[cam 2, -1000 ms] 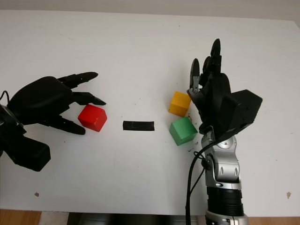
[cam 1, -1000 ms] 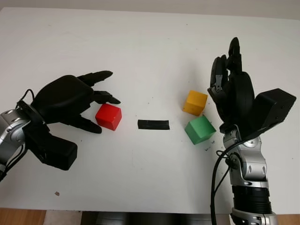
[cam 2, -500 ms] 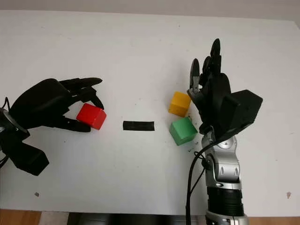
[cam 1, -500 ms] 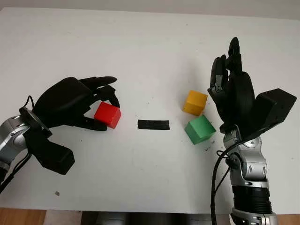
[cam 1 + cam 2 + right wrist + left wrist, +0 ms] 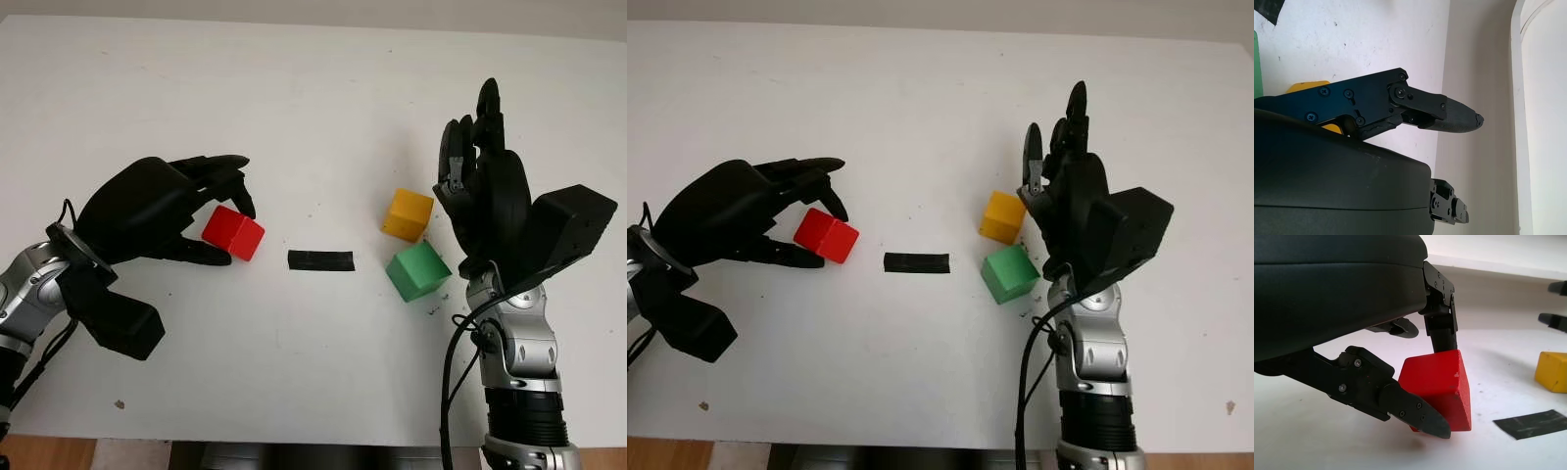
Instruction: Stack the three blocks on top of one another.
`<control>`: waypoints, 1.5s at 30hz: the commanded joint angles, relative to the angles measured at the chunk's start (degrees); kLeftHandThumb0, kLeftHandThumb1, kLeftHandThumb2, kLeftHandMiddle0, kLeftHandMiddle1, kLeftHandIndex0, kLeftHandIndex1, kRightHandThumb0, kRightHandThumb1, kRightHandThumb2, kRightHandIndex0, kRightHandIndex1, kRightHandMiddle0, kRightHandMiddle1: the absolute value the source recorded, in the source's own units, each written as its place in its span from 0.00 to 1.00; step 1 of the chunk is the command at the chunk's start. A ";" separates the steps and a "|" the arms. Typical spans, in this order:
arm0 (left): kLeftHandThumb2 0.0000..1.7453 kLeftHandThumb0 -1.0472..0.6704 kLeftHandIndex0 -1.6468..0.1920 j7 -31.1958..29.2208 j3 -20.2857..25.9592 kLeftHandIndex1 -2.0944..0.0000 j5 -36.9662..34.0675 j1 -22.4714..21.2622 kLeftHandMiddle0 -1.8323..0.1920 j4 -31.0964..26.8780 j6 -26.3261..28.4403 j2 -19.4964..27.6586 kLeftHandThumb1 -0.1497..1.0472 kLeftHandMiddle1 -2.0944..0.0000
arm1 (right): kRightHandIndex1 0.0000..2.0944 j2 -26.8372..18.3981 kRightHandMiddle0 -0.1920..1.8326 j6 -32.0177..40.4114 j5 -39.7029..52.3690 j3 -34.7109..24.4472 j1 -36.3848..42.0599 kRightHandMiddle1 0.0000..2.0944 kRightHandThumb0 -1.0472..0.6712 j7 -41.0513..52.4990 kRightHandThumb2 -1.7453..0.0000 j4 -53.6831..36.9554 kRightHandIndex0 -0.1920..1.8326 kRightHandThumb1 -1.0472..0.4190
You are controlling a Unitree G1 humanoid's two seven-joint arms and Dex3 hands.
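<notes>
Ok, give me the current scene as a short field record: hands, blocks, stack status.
left robot hand: shut on the red block, which is tilted, at table left
right robot hand: open, beside the yellow block
green block: on the table, just nearer than the yellow block
black tape strip: between red and green blocks
stack: not started, no block on another

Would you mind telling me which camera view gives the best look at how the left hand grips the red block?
The left wrist view: the red block sits close up, tilted, pinched between the left hand's fingers. Both eye views show the block from above, partly covered by that hand, well apart from the other blocks.
</notes>
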 commanded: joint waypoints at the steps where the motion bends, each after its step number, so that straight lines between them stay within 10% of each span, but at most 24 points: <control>1: 0.03 0.36 0.75 -0.54 0.93 0.24 -0.84 -0.23 0.71 -3.56 1.61 -1.00 0.91 0.97 | 0.00 -0.71 0.00 -0.74 -0.15 -0.06 0.31 0.00 0.25 0.19 0.65 -0.20 0.00 0.00; 12: 0.03 0.39 0.76 -17.66 -2.60 0.14 -4.35 -6.47 0.68 -17.44 14.99 -4.68 0.93 0.96 | 0.00 -0.10 0.00 0.08 -0.60 0.22 0.06 0.00 0.25 -0.47 0.65 0.11 0.00 0.00; 19: 0.03 0.39 0.64 -23.92 -6.72 0.30 -4.60 -12.16 0.66 -15.61 15.80 -7.96 0.90 0.96 | 0.00 0.32 0.00 0.03 -0.43 0.51 0.05 0.00 0.26 -0.77 0.65 0.33 0.00 0.00; 30: 0.03 0.39 0.68 -31.12 -8.86 0.13 -9.82 -14.79 0.67 -11.51 22.05 -13.88 0.90 0.95 | 0.00 0.27 0.00 0.54 -0.94 0.98 0.52 0.00 0.24 -1.47 0.65 -0.42 0.00 0.00; 40: 0.03 0.39 0.66 -33.90 -13.02 0.25 -2.14 -16.49 0.67 -13.28 24.31 -14.24 0.89 0.92 | 0.00 1.28 0.00 0.38 -0.63 1.02 0.50 0.00 0.25 -2.43 0.67 -0.29 0.00 0.00; 45: 0.03 0.41 0.63 -34.16 -14.39 0.26 0.20 -16.36 0.81 -13.33 24.04 -14.24 0.87 0.63 | 0.00 1.16 0.00 0.18 -0.73 0.98 0.83 0.00 0.25 -2.28 0.66 -0.52 0.00 0.00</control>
